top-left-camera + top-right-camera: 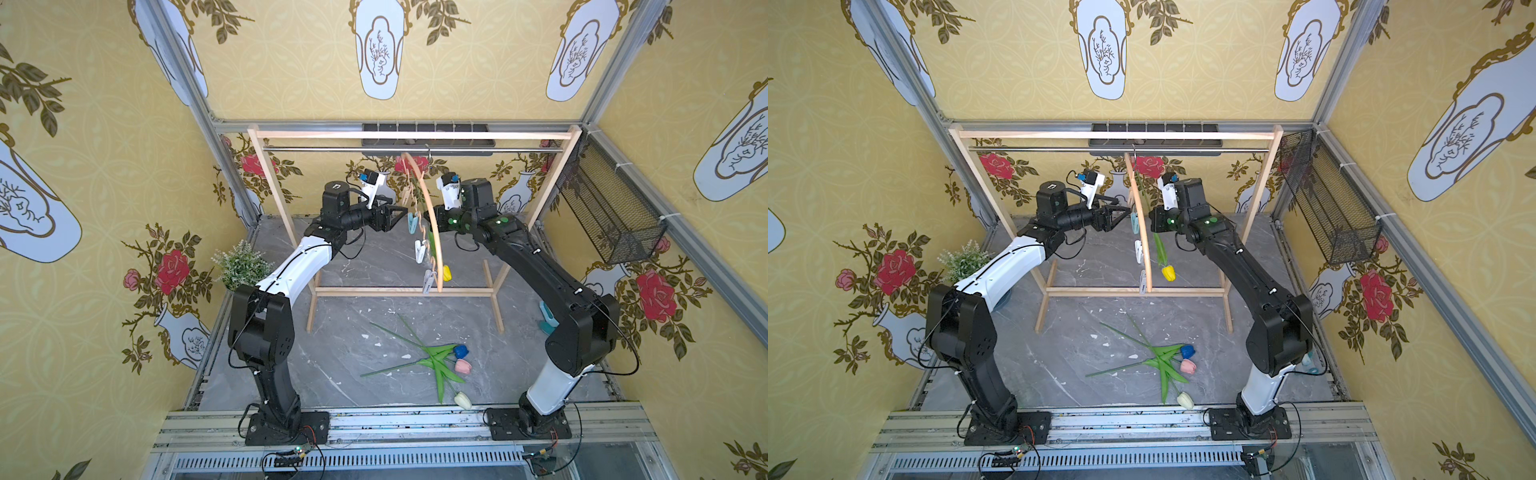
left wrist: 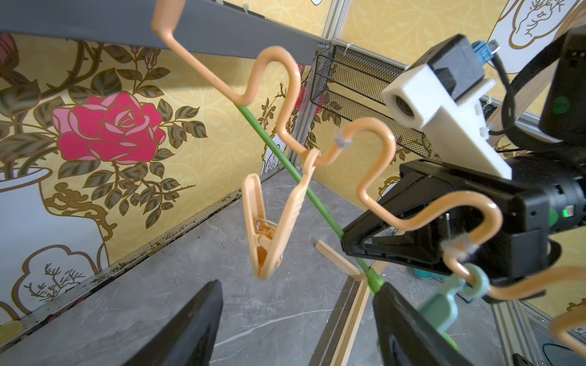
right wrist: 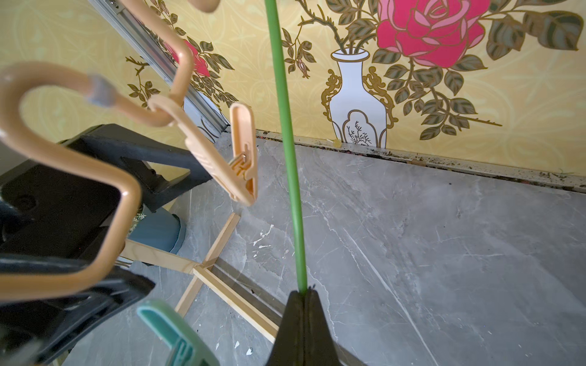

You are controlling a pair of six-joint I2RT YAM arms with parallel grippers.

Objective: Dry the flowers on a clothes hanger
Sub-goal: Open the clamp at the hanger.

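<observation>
Three tulips (image 1: 437,360): laid on the grey floor (image 1: 332,374) at the near side, between the arm bases; the white, pink and blue heads are turned right and near, and the stems are fanned left and far.
Yellow tulip (image 1: 1159,251): held head down just right of the hanger; its long axis is steep, with the stem end pointed up toward the rail. In a top view it is shown nearly whole; in a top view only its head (image 1: 446,273) is seen past the arch.
Right gripper (image 3: 303,296): pressed together on the green stem, shown plainly only in the right wrist view.
Left gripper (image 2: 296,323): spread, nothing between the fingers, just left of the hanger.
Peach clip (image 2: 269,221): hung from the wavy lower bar with its mouth closed, as shown close in the wrist views; the stem is passed just beside it.
Clothes hanger (image 1: 431,226): hung by its hook from the metal rail of the rack (image 1: 407,135) and seen edge-on; its long axis is run near to far.
</observation>
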